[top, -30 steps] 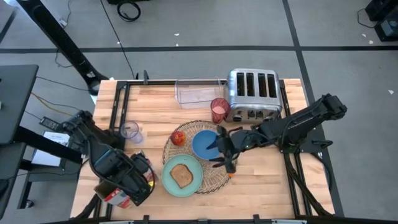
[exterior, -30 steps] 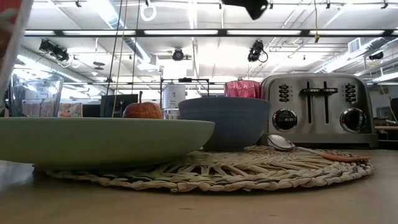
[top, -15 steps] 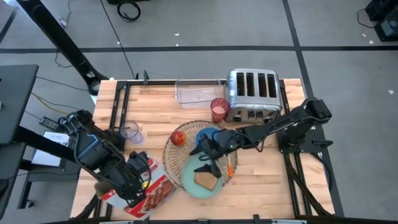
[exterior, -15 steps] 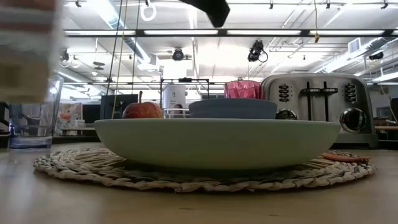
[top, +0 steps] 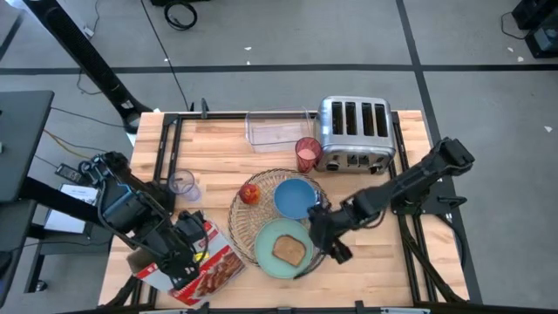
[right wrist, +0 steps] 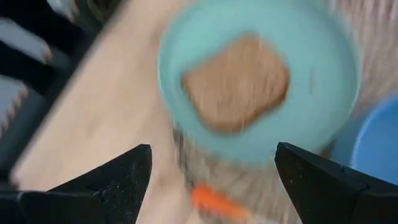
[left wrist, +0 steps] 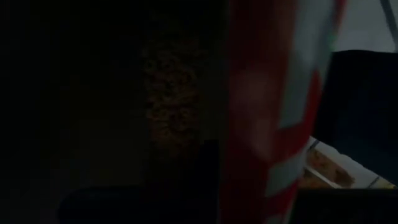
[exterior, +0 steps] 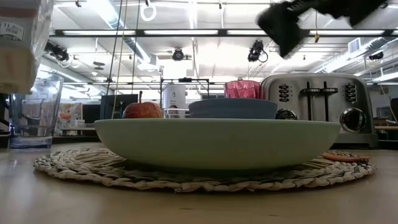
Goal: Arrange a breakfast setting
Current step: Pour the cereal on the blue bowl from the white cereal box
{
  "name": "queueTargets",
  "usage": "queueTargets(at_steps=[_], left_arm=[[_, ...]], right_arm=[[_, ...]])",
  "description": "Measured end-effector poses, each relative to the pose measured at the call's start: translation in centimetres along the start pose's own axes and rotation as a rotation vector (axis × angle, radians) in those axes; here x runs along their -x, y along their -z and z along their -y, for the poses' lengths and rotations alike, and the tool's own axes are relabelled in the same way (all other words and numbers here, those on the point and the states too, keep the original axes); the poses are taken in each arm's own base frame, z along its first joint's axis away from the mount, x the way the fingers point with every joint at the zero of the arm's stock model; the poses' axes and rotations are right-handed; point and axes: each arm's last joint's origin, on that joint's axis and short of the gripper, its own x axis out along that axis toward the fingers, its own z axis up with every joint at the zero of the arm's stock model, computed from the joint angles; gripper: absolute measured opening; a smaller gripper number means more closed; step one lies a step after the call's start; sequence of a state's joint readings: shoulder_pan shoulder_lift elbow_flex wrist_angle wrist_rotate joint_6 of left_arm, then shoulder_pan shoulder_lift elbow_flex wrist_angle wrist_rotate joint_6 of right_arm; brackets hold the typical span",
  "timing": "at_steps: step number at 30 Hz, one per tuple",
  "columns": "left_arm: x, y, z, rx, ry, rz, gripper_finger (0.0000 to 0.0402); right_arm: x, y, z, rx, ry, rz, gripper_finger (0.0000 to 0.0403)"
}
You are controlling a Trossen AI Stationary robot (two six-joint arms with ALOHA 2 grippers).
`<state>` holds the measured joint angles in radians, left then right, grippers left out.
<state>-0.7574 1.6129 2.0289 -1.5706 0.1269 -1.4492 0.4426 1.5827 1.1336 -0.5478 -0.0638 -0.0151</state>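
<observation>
The round wicker placemat (top: 261, 212) lies mid-table. On it sit the mint-green plate (top: 268, 234) with the toast slice (top: 289, 250), the blue bowl (top: 295, 197) and the red apple (top: 250, 193). The orange-handled utensil (exterior: 345, 157) lies on the mat's right edge. The pink cup (top: 307, 154) stands behind the mat. My right gripper (top: 324, 240) hangs open and empty above the plate's right rim; it also shows in its wrist view (right wrist: 212, 152). My left gripper (top: 179, 251), at the near left, is shut on a red-and-white box (top: 209, 270). My left gripper holds the red-and-white box (left wrist: 273, 112) at the end toward the table's left. The gripper body hides the place of contact, and its wrist view is dark. The box is tilted, its printed face up, and in the low view (exterior: 18, 43) it is off the table.
The chrome toaster (top: 353, 131) and the clear plastic bin (top: 279, 129) stand at the far edge. A clear glass (top: 181, 184) stands left of the mat. Bare wood shows near the front right.
My right gripper reached left over the plate, and the plate with its toast slid toward the table's right, in front of the bowl. The gripper then drew back right and sank. My left gripper tipped the box from upright toward lying, face up.
</observation>
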Motion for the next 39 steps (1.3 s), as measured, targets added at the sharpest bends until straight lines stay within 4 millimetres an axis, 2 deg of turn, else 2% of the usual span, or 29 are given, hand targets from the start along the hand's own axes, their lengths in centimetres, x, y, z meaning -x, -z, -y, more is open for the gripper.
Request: queueTargets(at_steps=[5,11,21,26,33,36,39], left_arm=[[1.6,0.3,-0.9,0.005,0.041,0.008,0.0001],[3.4,0.3,-2.1,0.007,0.086,0.1,0.0001],[4.8,-0.6,-3.1,-0.004,0.112,0.178,0.0001],[5.0,-1.1,-3.3,-0.01,0.111,0.195,0.0004],[5.1,-1.6,-3.4,0.01,0.11,0.207,0.0006],[5.1,-1.6,-3.4,0.012,0.111,0.206,0.0007],[5.1,-1.6,-3.4,0.006,0.11,0.207,0.0007]], right_arm=[[-1.6,2.1,-1.8,-0.021,0.058,-0.166,0.0339],[-4.1,3.4,-2.1,-0.085,0.031,-0.21,0.0321],[-8.7,3.1,-1.6,-0.081,-0.014,-0.129,0.0303],[-9.1,2.1,-0.7,-0.094,-0.009,-0.019,0.0303],[-9.7,0.7,1.8,-0.133,0.058,0.145,0.0303],[-9.0,0.8,2.5,-0.13,0.067,0.134,0.0303],[-6.9,0.4,2.3,-0.117,0.062,0.14,0.0303]])
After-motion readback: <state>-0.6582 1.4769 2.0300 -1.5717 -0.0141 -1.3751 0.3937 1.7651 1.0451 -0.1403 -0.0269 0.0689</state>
